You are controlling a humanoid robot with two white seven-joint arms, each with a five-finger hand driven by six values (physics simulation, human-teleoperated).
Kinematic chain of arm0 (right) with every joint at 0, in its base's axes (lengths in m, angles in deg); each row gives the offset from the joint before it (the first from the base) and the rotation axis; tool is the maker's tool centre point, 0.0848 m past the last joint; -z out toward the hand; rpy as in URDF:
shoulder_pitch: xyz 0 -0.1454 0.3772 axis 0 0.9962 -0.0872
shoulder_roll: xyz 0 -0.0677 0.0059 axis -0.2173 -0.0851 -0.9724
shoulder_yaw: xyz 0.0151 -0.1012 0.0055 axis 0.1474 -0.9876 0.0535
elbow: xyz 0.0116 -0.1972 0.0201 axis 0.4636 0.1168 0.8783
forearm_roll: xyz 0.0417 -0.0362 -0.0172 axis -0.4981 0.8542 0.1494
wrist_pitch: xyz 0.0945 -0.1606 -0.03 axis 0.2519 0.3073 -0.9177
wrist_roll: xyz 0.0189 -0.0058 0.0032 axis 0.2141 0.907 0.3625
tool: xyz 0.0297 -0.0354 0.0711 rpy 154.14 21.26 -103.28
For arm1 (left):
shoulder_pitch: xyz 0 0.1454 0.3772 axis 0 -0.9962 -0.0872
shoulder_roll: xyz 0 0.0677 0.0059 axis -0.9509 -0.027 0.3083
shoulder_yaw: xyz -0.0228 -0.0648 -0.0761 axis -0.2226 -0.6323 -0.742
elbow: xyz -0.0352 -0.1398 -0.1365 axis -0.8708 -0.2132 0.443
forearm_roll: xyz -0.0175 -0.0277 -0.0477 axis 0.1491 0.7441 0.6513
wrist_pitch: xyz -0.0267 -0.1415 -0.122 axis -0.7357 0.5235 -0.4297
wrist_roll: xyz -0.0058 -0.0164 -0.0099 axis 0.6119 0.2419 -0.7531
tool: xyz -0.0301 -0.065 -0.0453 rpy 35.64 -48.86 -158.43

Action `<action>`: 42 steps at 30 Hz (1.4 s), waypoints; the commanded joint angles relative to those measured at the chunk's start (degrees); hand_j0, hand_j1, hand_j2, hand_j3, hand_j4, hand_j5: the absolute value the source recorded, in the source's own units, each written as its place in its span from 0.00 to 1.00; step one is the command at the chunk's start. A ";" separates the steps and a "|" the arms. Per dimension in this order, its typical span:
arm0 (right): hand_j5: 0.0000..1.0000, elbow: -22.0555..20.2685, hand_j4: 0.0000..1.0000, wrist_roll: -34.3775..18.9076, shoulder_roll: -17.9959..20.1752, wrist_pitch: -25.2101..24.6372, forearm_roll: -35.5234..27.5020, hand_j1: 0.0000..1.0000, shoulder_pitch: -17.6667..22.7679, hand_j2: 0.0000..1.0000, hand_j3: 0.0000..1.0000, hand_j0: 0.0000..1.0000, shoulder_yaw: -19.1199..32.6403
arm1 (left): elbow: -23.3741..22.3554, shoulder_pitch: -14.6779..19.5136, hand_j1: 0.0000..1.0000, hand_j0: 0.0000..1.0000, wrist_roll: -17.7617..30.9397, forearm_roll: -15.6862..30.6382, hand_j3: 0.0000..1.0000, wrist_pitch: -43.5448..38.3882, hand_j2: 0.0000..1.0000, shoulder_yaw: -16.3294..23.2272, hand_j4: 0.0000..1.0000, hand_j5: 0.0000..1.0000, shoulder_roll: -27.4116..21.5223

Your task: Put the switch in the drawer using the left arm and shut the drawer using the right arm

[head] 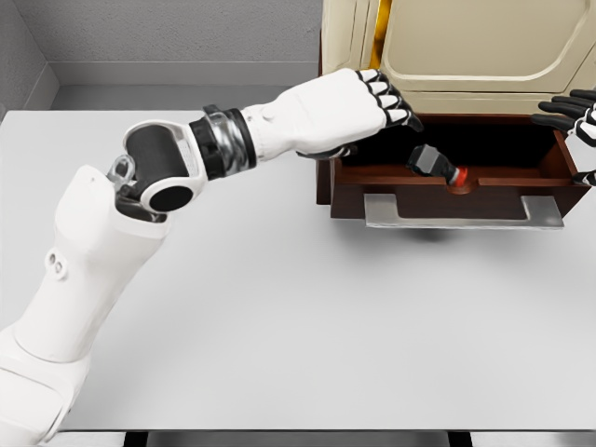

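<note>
The left hand [358, 112] hangs over the open drawer [447, 200], fingers loose and empty; the switch [434, 164] sits tilted just below and beyond its fingertips, against the front wall. Pushed shut, the drawer could jam on it. The right hand [575, 116] waits, fingers spread, at the far corner

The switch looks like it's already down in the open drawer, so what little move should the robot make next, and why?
Probably draw the left hand back out over the table. The switch sits tilted inside the open drawer, clear of the fingers, which hold nothing. The hand hangs above the drawer's left end, and the right hand waits at the right edge to push it shut.
</note>
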 commanded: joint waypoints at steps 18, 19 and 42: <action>1.00 0.11 1.00 -0.68 2.67 0.54 -0.23 1.00 0.79 1.00 1.00 1.00 1.76 | 1.31 -35.95 1.00 1.00 -0.05 29.17 1.00 10.03 1.00 -47.44 1.00 1.00 -15.37; 1.00 0.11 1.00 -0.59 2.67 0.54 -0.23 1.00 0.79 1.00 1.00 1.00 2.28 | -0.28 -37.09 1.00 1.00 -0.05 29.00 1.00 10.03 1.00 -47.26 1.00 1.00 -14.75; 1.00 -1.21 1.00 -1.12 -1.01 0.54 0.21 1.00 3.78 1.00 1.00 1.00 1.76 | -3.80 -41.49 1.00 1.00 -0.05 28.82 1.00 10.03 1.00 -47.44 1.00 1.00 -5.79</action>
